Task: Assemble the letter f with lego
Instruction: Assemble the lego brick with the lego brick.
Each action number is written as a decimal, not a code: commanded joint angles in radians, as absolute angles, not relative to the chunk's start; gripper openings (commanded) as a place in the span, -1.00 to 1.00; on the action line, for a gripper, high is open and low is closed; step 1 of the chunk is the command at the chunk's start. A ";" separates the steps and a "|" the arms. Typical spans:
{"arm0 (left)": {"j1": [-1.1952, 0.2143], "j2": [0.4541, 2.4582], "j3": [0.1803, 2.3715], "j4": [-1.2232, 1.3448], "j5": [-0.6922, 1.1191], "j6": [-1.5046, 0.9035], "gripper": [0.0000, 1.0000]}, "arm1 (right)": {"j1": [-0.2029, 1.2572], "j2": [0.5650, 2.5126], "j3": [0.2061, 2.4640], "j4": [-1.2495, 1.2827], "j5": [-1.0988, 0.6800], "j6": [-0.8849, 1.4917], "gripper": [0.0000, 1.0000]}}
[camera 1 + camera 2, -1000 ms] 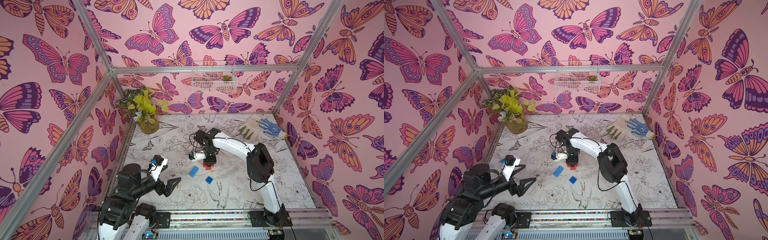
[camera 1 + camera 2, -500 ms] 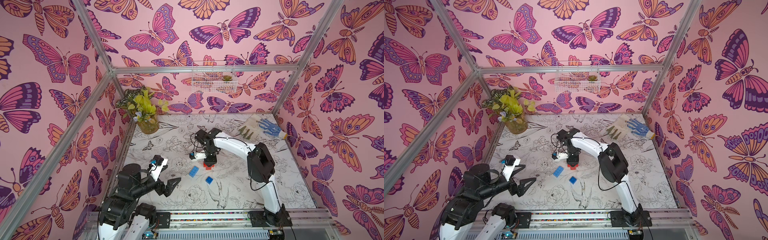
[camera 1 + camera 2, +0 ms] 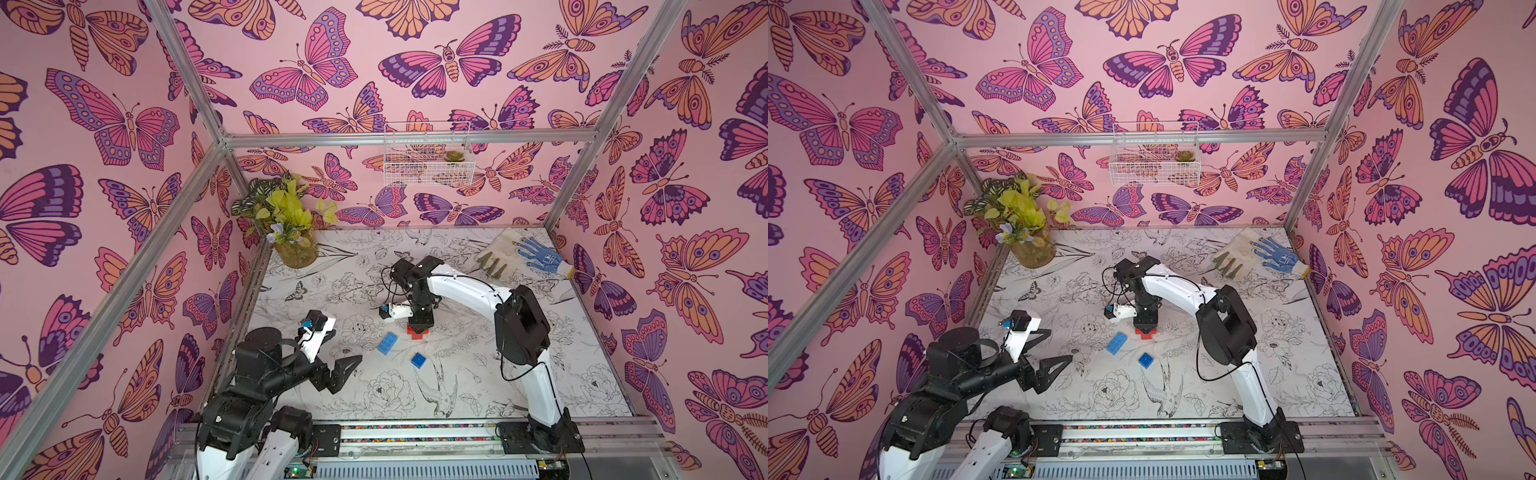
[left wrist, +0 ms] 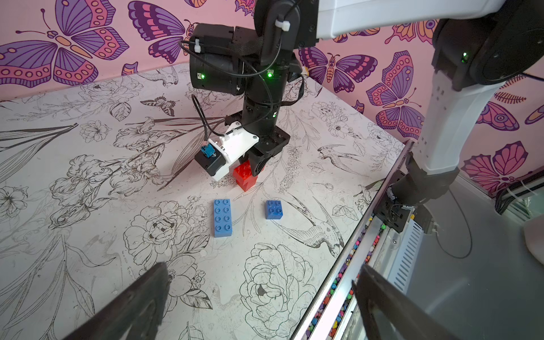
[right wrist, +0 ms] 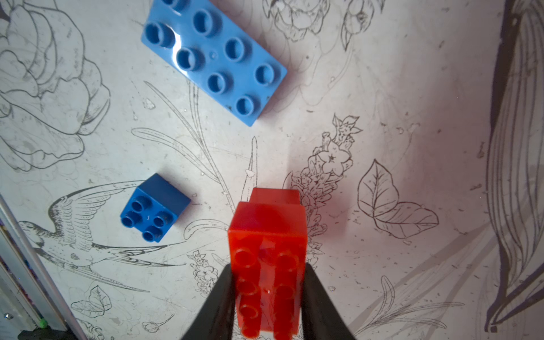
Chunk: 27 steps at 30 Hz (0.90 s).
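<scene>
Between the right fingers [image 5: 216,306] the longer red brick [image 5: 268,259] is clamped. A second red brick [image 5: 275,195] is seen directly beneath it on the table [image 4: 88,206]. The longer blue brick [image 4: 222,217] and the short blue brick [image 4: 273,209] are laid flat nearby, apart. The left fingers [image 4: 141,300] are spread wide, and nothing is held.

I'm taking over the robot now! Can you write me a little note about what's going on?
Left gripper: open, empty, hovering away from the bricks.
Right gripper: shut on the long red brick, set against the second red brick.
Long blue brick and small blue brick: loose on the table, studs up, apart.
Done: reds touching; locked or not, cannot tell.
Left: join both blues to make the f.
</scene>
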<state>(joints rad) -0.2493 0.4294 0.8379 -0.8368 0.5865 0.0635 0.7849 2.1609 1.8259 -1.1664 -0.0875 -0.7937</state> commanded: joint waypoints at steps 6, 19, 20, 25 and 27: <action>-0.255 0.428 0.824 -0.820 0.603 0.067 1.00 | 0.781 2.240 1.810 -1.187 -0.075 -0.797 -0.57; -0.255 0.425 0.823 -0.821 0.601 0.067 1.00 | 0.793 2.281 1.811 -1.184 -0.071 -0.787 -0.60; -0.255 0.426 0.823 -0.819 0.601 0.067 1.00 | 0.793 2.281 1.811 -1.186 -0.072 -0.787 -0.60; -0.255 0.426 0.824 -0.820 0.601 0.067 1.00 | 0.792 2.289 1.813 -1.188 -0.071 -0.786 -0.60; -0.255 0.428 0.824 -0.820 0.604 0.068 1.00 | 0.792 2.296 1.813 -1.190 -0.072 -0.784 -0.60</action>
<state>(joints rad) -0.2493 0.4294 0.8379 -0.8368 0.5865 0.0631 0.7864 2.1868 1.8549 -1.1908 -0.0887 -0.7898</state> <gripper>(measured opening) 0.999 0.351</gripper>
